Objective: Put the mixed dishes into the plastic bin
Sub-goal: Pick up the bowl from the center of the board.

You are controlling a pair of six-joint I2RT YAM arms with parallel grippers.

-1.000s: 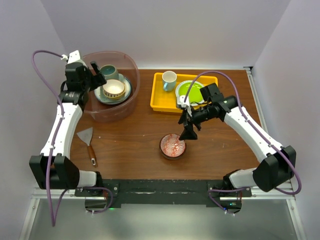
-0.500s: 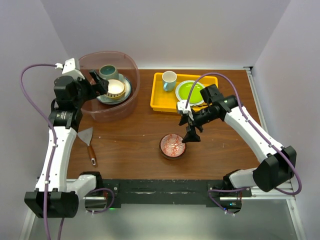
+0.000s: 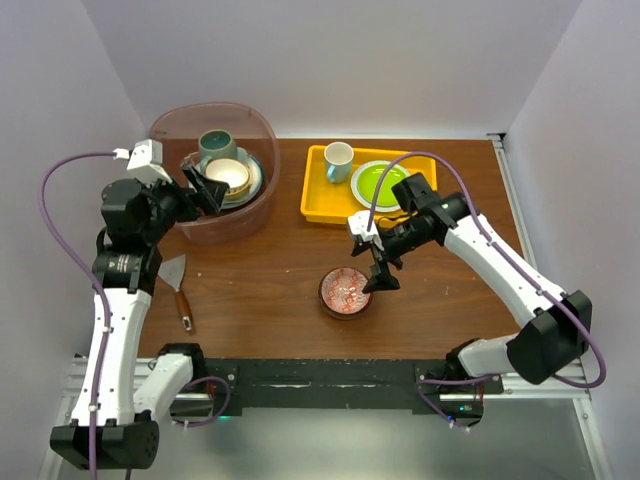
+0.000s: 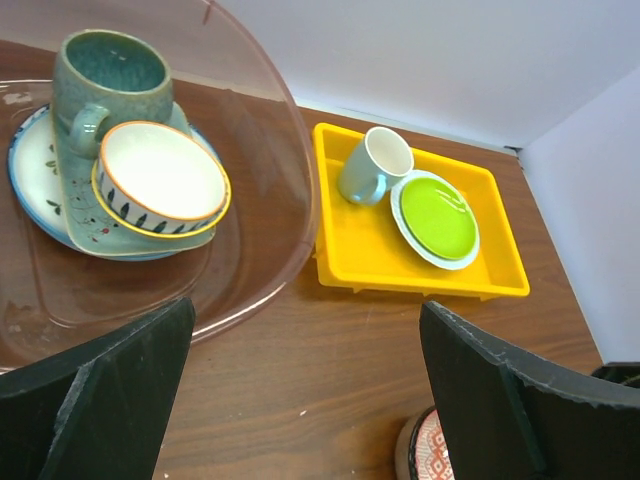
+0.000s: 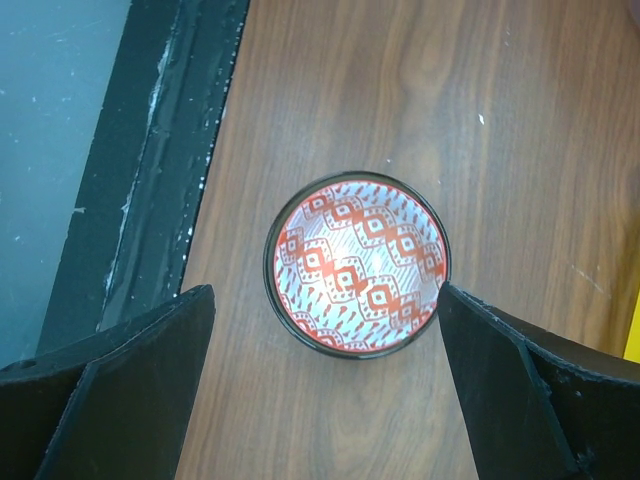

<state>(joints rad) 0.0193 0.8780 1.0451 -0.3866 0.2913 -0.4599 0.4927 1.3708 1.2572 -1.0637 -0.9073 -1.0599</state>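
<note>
The plastic bin (image 3: pixel 238 226) (image 4: pixel 262 225) stands at the back left. It holds a teal mug (image 3: pixel 216 146) (image 4: pixel 104 85) and a striped bowl (image 3: pixel 228 175) (image 4: pixel 160 178), which sit on a pale green tray (image 4: pixel 125 238) over a blue floral plate (image 4: pixel 28 170). My left gripper (image 3: pixel 201 180) (image 4: pixel 305 310) hangs open and empty at the bin's near rim. A red patterned bowl (image 3: pixel 345 291) (image 5: pixel 357 265) (image 4: pixel 432 455) sits on the table. My right gripper (image 3: pixel 378 272) (image 5: pixel 327 290) hovers open just above its right side, both fingers clear of it.
A yellow tray (image 3: pixel 314 205) (image 4: pixel 365 260) at the back centre carries a small white cup (image 3: pixel 338 160) (image 4: pixel 376 165) and a lime-green plate (image 3: pixel 378 183) (image 4: pixel 436 217). A scraper with a wooden handle (image 3: pixel 176 286) lies near the left arm. The table's black front edge (image 5: pixel 165 170) runs close to the bowl.
My left gripper has drawn back from over the bin to its near rim and opened wider. The right gripper has stayed about where it was, near the red patterned bowl.
</note>
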